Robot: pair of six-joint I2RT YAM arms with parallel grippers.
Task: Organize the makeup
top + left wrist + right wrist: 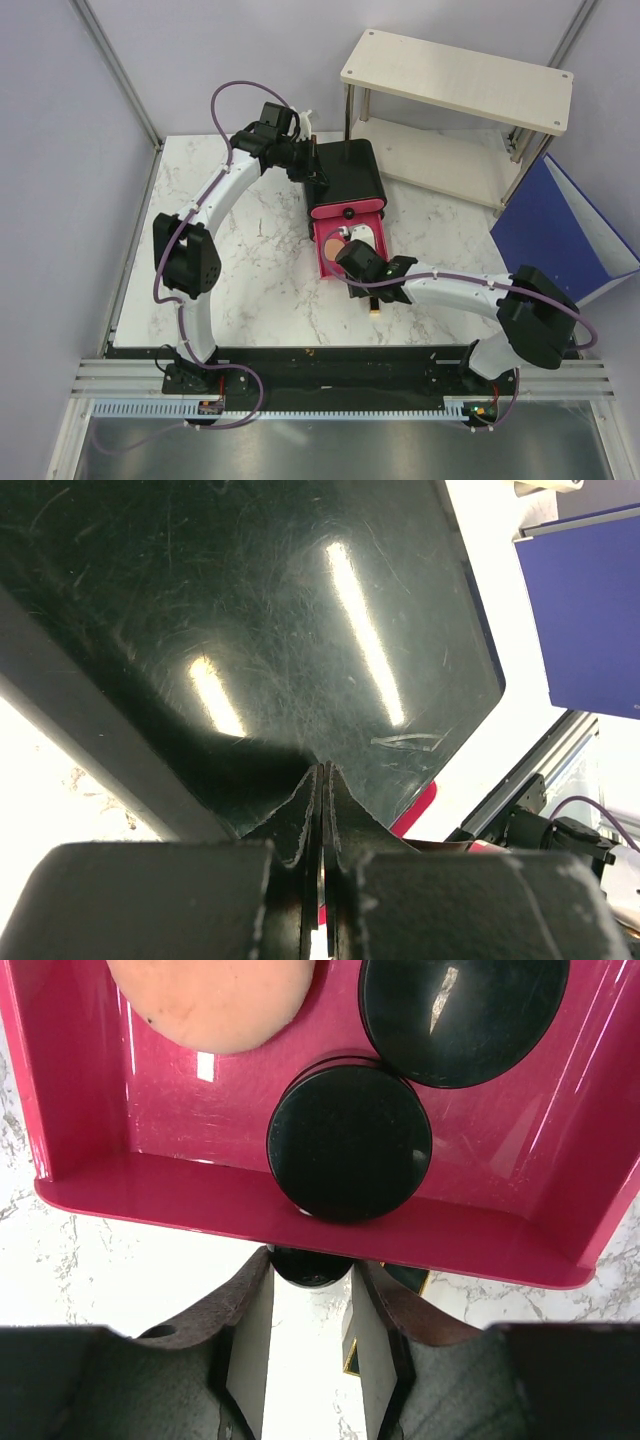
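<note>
Right wrist view: the right gripper (310,1350) has its jaws set narrow, a small dark round item (310,1265) filling the gap and touching both tips, just short of the front wall of the open pink drawer (200,1200). Inside, one black round jar (349,1142) sits against that wall, a second jar (460,1015) is touching it behind, and the peach disc (210,1000) lies at far left. Farther off, the left gripper (322,810) has its jaws pressed fully together at the black box (250,600).
</note>
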